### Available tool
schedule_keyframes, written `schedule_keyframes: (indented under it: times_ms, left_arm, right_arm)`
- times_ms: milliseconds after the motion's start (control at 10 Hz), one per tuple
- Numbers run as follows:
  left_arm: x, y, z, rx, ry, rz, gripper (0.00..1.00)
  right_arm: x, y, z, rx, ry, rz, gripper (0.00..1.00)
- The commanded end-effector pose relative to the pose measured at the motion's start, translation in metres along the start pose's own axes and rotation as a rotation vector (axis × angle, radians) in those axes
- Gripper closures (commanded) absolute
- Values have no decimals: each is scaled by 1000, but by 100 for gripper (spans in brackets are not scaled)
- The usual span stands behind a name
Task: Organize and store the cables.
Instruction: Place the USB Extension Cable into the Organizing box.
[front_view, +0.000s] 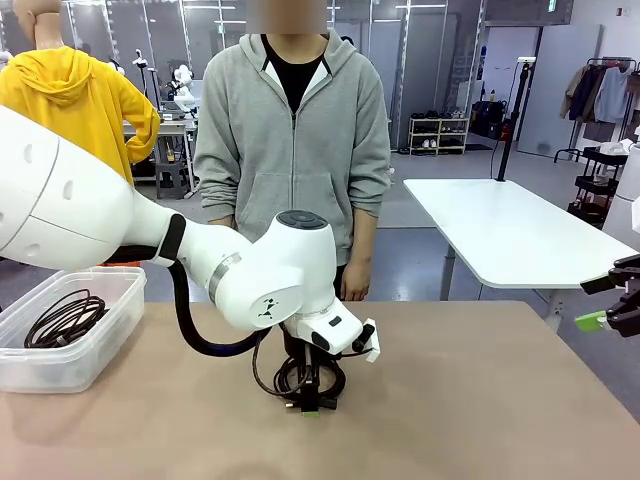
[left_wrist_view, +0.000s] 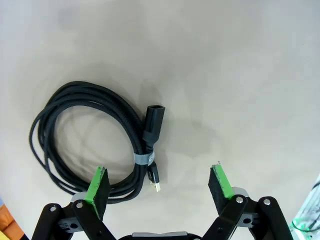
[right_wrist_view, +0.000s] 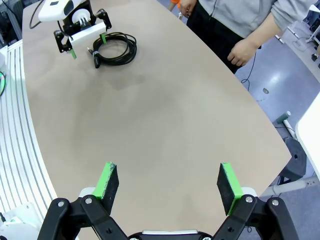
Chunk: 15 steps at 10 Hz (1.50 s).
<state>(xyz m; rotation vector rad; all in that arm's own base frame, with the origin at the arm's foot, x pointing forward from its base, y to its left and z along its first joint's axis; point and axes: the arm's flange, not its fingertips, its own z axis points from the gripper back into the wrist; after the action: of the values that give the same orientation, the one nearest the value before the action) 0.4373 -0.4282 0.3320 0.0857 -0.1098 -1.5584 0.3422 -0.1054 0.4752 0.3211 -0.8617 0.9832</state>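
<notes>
Behind the table (front_view: 520, 400): a workshop hall with racks, a second white table (front_view: 510, 230) and a person (front_view: 292, 130) in a grey hoodie standing at the far edge, arms hanging down. Across the tan table top, little clutter.

Reaching in from the left, the left arm (front_view: 150, 240), bent down over the middle of the table, with its claw (front_view: 312, 400) hanging low above a cable (front_view: 300, 378). Well to that claw's left, near the table edge, a clear plastic bin (front_view: 70, 360) holding another cable (front_view: 65, 318) as a flat dark coil.

Seen from the left wrist: left claw (left_wrist_view: 159, 185) spread wide, gripping nothing, green pads (left_wrist_view: 98, 186) hovering over bare table and the coil's near rim. Cable (left_wrist_view: 90, 140) lying flat on the table as a slightly oval coil, mostly beyond and to the side of one pad, with that pad over its strands. Long axis of the oval running slantwise, from far on that pad's side toward the gap between the pads. Grey tie (left_wrist_view: 144, 158) binding the strands just inside the gap. Beyond the tie, one black plug (left_wrist_view: 154, 122) pointing away from the claw; nearer than the tie, a smaller metal-tipped plug (left_wrist_view: 155, 180) pointing back toward it.

Right claw (right_wrist_view: 169, 184) likewise wide apart and empty, above bare table far from the cable (right_wrist_view: 115, 48), which lies just beside the left claw (right_wrist_view: 87, 45) in its view. At the right edge of the front view, right claw (front_view: 610, 312) again.
</notes>
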Motion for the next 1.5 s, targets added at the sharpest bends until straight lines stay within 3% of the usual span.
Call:
schedule_keyframes:
  times_ms: [0, 200, 300, 400, 500, 600, 800, 900, 1100, 1400]
  left_arm:
    - [2, 4, -8, -29, -10, 22, 0]
    - [-1, 11, -16, -49, -18, 29, 0]
    - [-1, 11, -18, -59, -29, 18, 6]
    - [0, 10, -18, -51, -33, 12, 45]
    - [0, 11, -17, -59, -35, 16, 63]
    - [0, 11, -17, -63, -36, 13, 100]
    - [1, 12, -18, -76, -37, 22, 100]
    - [2, 13, -18, -78, -35, 20, 84]
    - [2, 13, -18, -89, -30, 18, 100]
    - [3, 11, -4, -85, -20, 9, 100]
  right_arm:
    - [3, -1, -1, -3, -2, -24, 0]
    - [3, -1, -1, -3, -2, -24, 0]
    - [3, -1, -1, -3, -2, -24, 0]
    - [3, -1, -1, -3, -2, -24, 0]
    - [3, -1, -1, -3, -2, -24, 0]
    - [3, -1, -1, -3, -2, -24, 0]
    - [3, -1, -1, -3, -2, -24, 0]
    - [3, -1, -1, -3, -2, -24, 0]
    - [3, -1, -1, -3, -2, -24, 0]
    - [3, -1, -1, -3, -2, -24, 0]
